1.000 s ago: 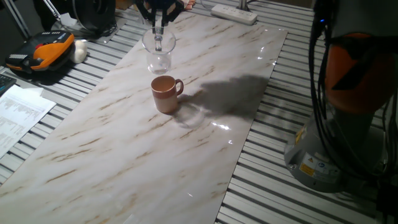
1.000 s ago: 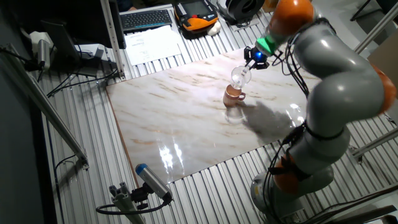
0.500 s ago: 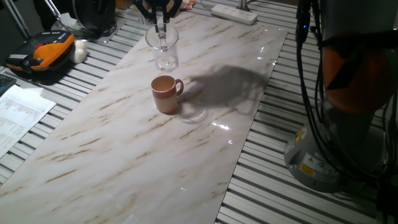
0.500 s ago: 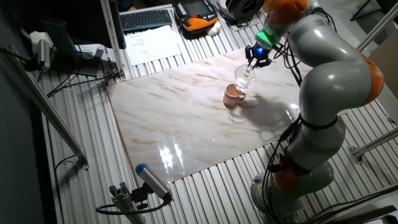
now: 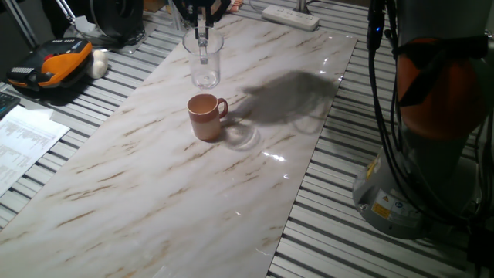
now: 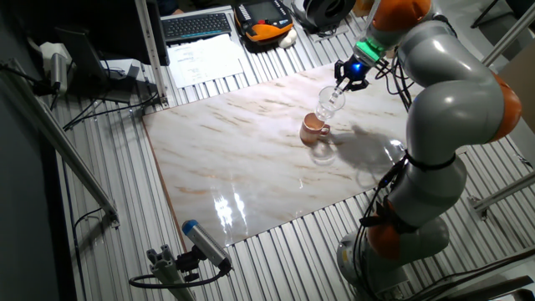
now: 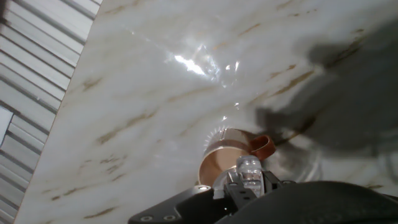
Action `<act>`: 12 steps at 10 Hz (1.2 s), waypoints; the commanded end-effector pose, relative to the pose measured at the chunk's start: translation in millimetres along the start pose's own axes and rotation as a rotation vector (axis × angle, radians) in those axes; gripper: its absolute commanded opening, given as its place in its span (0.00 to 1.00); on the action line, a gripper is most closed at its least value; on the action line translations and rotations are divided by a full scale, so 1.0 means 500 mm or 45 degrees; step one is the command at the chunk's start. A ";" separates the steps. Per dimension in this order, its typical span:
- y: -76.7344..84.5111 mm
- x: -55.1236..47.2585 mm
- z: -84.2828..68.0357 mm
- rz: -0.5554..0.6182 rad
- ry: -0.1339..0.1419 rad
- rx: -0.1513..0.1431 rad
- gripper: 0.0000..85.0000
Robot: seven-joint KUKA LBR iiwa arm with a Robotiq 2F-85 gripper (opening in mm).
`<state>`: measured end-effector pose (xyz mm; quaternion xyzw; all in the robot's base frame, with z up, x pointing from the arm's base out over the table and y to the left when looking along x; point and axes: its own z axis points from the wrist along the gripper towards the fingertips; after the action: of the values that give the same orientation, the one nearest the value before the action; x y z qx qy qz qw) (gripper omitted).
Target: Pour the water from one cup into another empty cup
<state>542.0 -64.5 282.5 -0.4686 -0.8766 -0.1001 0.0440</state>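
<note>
The glass mug [image 5: 204,60] hangs in the air behind the brown mug [image 5: 206,116], which stands upright on the marble tabletop [image 5: 154,185] with its handle to the right. My gripper [image 5: 202,35] is shut on the glass mug's handle from above. In the other fixed view the glass mug [image 6: 330,102] sits just up and right of the brown mug [image 6: 314,127], below the gripper [image 6: 346,81]. The hand view shows the brown mug [image 7: 225,158] from above, with the glass mug [image 7: 249,168] between my fingers. I cannot make out the water in the glass.
A white power strip [image 5: 290,15] lies at the far edge. An orange-and-black device [image 5: 50,66] and papers [image 5: 23,139] sit left of the marble top. The arm's base [image 5: 421,185] stands at the right. A keyboard [image 6: 196,25] lies beyond the table.
The glass mug has swung from tilted to nearly upright and shifted a little up and away from the brown mug. The arm moved with it. The brown mug stayed put.
</note>
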 end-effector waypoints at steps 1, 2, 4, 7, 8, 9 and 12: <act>0.001 0.002 0.001 0.000 -0.001 0.000 0.00; 0.003 0.005 0.003 0.002 0.001 -0.006 0.00; 0.009 0.013 0.008 0.007 0.021 -0.051 0.00; 0.024 0.048 0.031 0.033 0.024 -0.095 0.00; 0.030 0.061 0.042 0.045 0.023 -0.099 0.00; 0.034 0.072 0.051 0.057 0.025 -0.107 0.00; 0.040 0.101 0.066 0.086 0.045 -0.107 0.00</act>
<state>530.2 -3.8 261.1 -0.5000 -0.8538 -0.1380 0.0453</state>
